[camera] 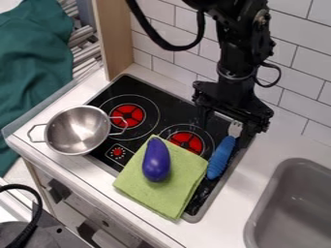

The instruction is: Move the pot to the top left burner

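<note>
We judge this the approach step: the two-handled steel pot (77,131) straddles the cooktop (124,83)'s left edge, one handle (119,125) over the top-left burner (127,116). The gripper (226,128) seems spread, fingers apart; next, we must bring it left to grasp the rim.

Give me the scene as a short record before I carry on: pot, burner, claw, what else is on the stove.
pot: metal, two handles, opening up, at the stove's left edge, partly over the white counter
pot on target: no, beside it; one handle reaches over its rings
target burner: likely the left red one
claw: at the stove's back right, away from the pot
cloth: green, folded, under the purple eggplant
utensil: blue handle, right of the cloth
</note>
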Motion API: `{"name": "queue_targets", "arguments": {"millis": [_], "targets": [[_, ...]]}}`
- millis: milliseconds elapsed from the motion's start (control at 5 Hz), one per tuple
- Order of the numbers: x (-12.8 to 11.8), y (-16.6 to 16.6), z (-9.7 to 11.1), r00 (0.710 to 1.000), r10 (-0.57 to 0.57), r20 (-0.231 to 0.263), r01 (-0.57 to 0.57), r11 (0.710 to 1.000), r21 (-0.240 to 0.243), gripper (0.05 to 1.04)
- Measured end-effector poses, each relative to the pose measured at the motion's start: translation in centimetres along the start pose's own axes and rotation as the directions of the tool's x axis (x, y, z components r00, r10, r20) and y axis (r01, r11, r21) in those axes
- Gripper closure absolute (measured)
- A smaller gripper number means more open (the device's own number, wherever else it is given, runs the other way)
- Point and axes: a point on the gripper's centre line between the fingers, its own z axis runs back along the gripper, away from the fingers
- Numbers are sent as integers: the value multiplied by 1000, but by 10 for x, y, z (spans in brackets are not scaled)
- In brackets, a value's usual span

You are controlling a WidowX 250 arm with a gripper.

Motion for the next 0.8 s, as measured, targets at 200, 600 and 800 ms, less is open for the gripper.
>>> {"name": "queue_targets", "arguments": {"millis": [200,600,800], "targets": [[-8,1,-10,999,1,-37,-1,1000,3,82],[-53,50,-9,996,92,-12,-92,994,-53,82],[-81,85,-4,993,117,15,-116,991,-61,82]]}}
